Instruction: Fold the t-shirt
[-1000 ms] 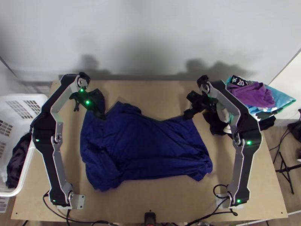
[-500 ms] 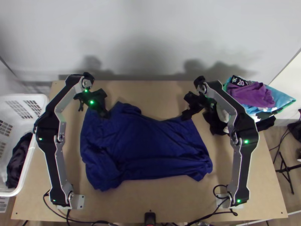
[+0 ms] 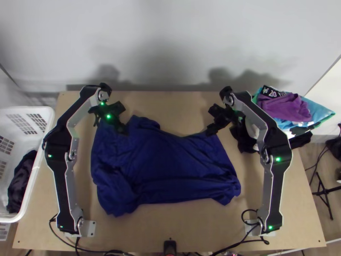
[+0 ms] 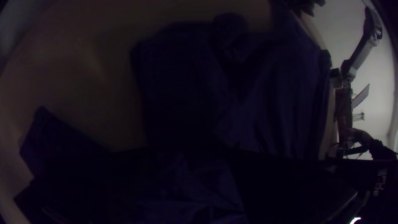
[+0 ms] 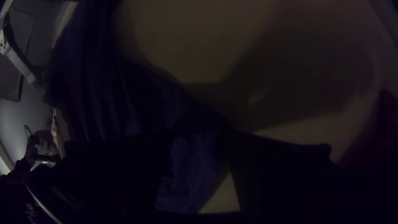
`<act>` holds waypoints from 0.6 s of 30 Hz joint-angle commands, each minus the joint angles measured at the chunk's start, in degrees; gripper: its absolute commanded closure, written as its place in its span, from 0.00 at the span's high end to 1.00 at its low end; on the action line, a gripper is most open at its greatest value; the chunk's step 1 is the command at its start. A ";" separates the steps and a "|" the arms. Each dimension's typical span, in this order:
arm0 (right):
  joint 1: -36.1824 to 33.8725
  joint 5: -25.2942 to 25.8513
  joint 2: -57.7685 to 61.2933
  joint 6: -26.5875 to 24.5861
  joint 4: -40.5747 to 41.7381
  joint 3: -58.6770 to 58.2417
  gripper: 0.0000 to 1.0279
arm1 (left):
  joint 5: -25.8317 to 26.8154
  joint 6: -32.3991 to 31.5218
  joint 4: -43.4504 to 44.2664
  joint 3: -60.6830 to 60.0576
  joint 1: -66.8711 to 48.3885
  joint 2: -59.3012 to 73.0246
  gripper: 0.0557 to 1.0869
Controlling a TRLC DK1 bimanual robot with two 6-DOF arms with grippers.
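Observation:
The dark blue t-shirt point(image 3: 170, 164) lies wide across the table, rumpled at its left side. Over its far left part is my left gripper point(image 3: 110, 126). My right gripper point(image 3: 212, 124) is at the shirt's far right corner. In the left wrist view, blue cloth of the shirt point(image 4: 195, 186) shows between the parted fingers of the left gripper point(image 4: 188, 155). The right wrist view has the right gripper point(image 5: 199, 136) open, with a strip of the shirt point(image 5: 188, 170) and some bare wood between its fingers. Whether the fingers touch the cloth I cannot tell.
A pile of clothes with a purple piece point(image 3: 285, 106) on top sits at the table's far right, beside black cloth point(image 3: 243, 138). The white basket point(image 3: 32, 179) with dark cloth point(image 3: 21, 181) stands off the left edge. Bare wood point(image 3: 179, 226) borders the shirt's near side.
My left gripper has moved right over the shirt's far left part. The right gripper has shifted slightly left, mostly in the earlier half second. The shirt lies as before.

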 commanded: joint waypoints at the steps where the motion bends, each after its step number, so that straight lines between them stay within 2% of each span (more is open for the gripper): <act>1: -0.12 0.00 0.21 -0.43 -0.10 0.09 0.51 | -1.08 -0.01 1.50 -0.12 -0.70 0.96 0.86; 4: -0.03 -0.88 0.29 -0.69 -0.36 0.00 0.38 | -2.22 -0.10 2.12 -0.12 -0.87 1.22 0.74; 7: 0.06 -2.11 0.47 -1.40 -0.98 0.00 0.22 | -2.48 -0.81 2.12 0.05 -0.96 1.40 0.47; 10: -0.03 -2.90 0.82 -1.66 -1.24 -0.08 0.03 | -2.92 -2.21 2.12 0.05 -0.79 1.75 0.27; 16: -0.65 -2.99 0.38 -1.40 -1.95 0.44 0.03 | -2.57 -3.00 1.68 1.20 1.59 -0.62 0.05; 18: -1.88 -3.08 -0.76 -0.87 -2.03 2.29 0.03 | -0.37 -5.29 1.85 4.01 3.61 -2.56 0.04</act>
